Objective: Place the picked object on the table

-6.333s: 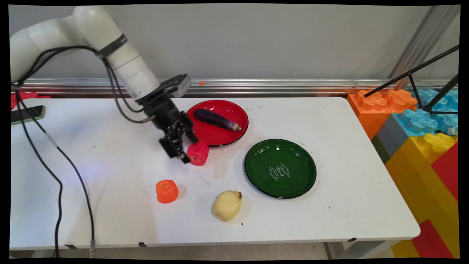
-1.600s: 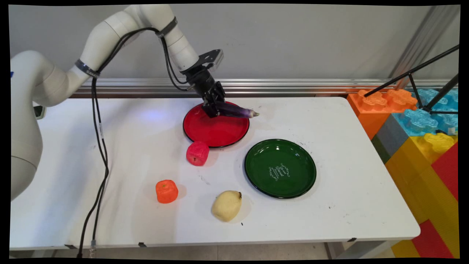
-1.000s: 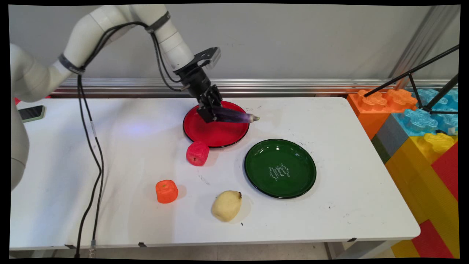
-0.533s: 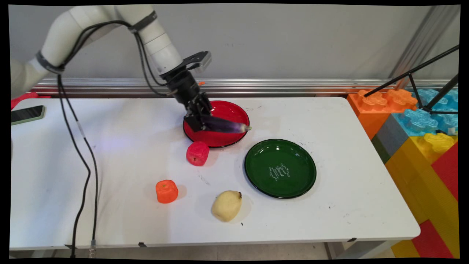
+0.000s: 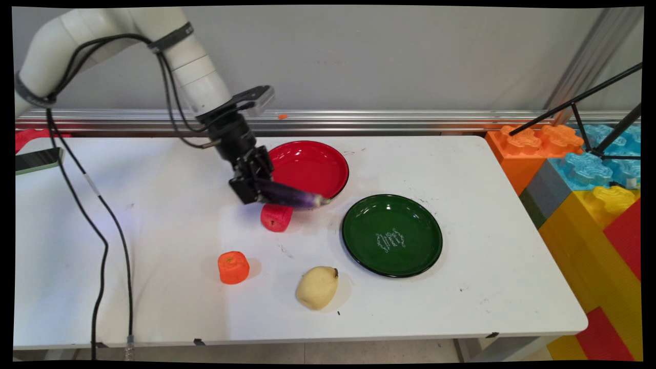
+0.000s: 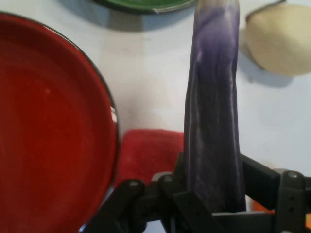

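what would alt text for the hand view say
The black hand grips a long purple toy eggplant pointing up the frame. Beneath it lies a red toy fruit beside an empty glossy red plate; a green plate's rim and a pale yellow toy pear show at top.

The arm (image 5: 189, 77) is white, with rounded links and a dark band. Black cables (image 5: 102, 236) hang from it. Its gripper (image 5: 251, 187) is black.

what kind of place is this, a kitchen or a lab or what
Most likely a robotics lab, not a kitchen. A robot gripper holds a toy eggplant above a bare white table set with toy fruit and empty plates. Giant toy building blocks are stacked at the right, beside a black tripod.
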